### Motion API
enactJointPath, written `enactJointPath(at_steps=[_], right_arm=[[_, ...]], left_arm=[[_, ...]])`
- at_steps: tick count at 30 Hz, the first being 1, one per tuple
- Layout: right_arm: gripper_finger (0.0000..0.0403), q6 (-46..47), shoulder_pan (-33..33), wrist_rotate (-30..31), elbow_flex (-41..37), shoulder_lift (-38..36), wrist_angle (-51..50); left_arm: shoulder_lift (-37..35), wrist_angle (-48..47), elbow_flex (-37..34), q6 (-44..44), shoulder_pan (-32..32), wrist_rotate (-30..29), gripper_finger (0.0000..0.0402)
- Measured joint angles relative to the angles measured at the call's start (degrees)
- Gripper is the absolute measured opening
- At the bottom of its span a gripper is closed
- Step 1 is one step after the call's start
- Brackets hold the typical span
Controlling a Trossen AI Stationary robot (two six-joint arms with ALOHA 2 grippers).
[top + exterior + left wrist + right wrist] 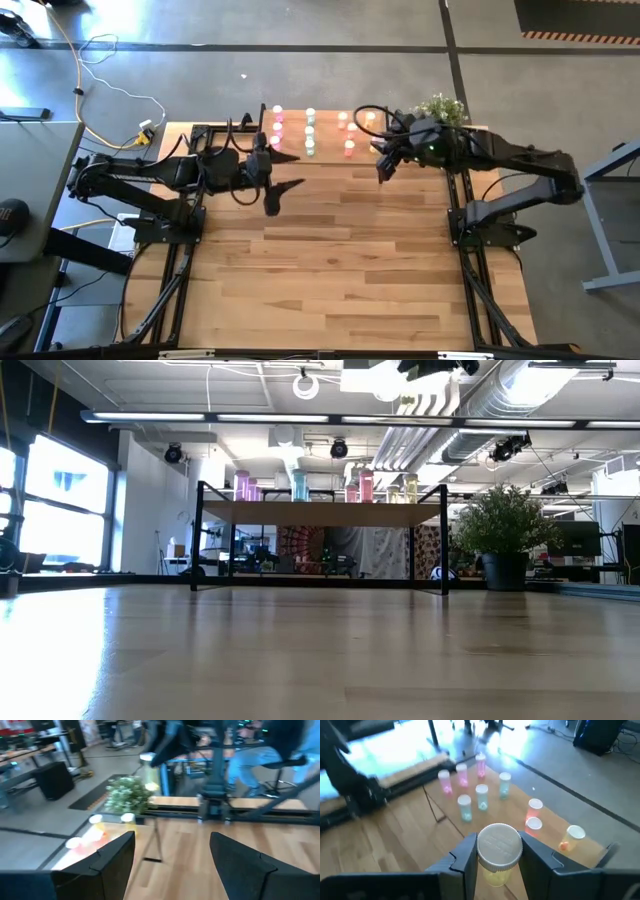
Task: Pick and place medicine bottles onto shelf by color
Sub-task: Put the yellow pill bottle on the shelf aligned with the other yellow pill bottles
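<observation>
The shelf (330, 150) sat at the top centre of the high view, w/ the medicine bottles (309, 132) standing on it in colour groups: pink left, green mid, red-orange and yellow right. The right gripper (498, 862) was at bottom centre of its wrist view, clenched on a yellow bottle (497, 857) w/ a pale cap (499, 846), fingers either side just under the cap, above the shelf's right end. The left gripper (172, 855) hung w/ fingers spread, nothing between them, left of centre in the high view. Bottle prob. v. light, stiff plastic, smooth and a bit slippery; tips easily. Best taken round the body just below the cap, as here.
</observation>
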Motion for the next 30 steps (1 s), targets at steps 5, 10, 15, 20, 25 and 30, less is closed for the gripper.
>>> enactJointPath(at_steps=[5, 10, 15, 20, 25, 30], right_arm=[[0.0106, 0.7, 0.0, 3.3, -9.7, -4.0, 10.6], [0.0106, 2.0, 0.0, 5.4, -16.5, -4.8, 15.9], [0.0106, 2.0, 0.6, 9.6, -22.6, -4.8, 21.3], [0.0106, 2.1, 0.6, 12.0, -27.7, -4.8, 24.1], [0.0106, 1.7, 0.6, 12.2, -31.2, -4.8, 28.4], [0.0106, -0.1, -0.5, 11.5, -32.3, -4.7, 29.1]], left_arm=[[0.0, 0.3, 0.0, -0.1, 4.7, 0.6, 0.0245], [0.0, 0.3, 0.0, -0.1, 8.7, 1.5, 0.0245], [0.0, 0.3, 0.0, 0.0, 11.4, 1.7, 0.0245], [0.0, 0.3, 0.0, 1.4, 12.9, 2.3, 0.0245], [0.0, 0.3, 0.0, 1.4, 14.1, 6.0, 0.0245], [0.0, 0.3, 0.0, 1.4, 14.4, 6.2, 0.0245]])
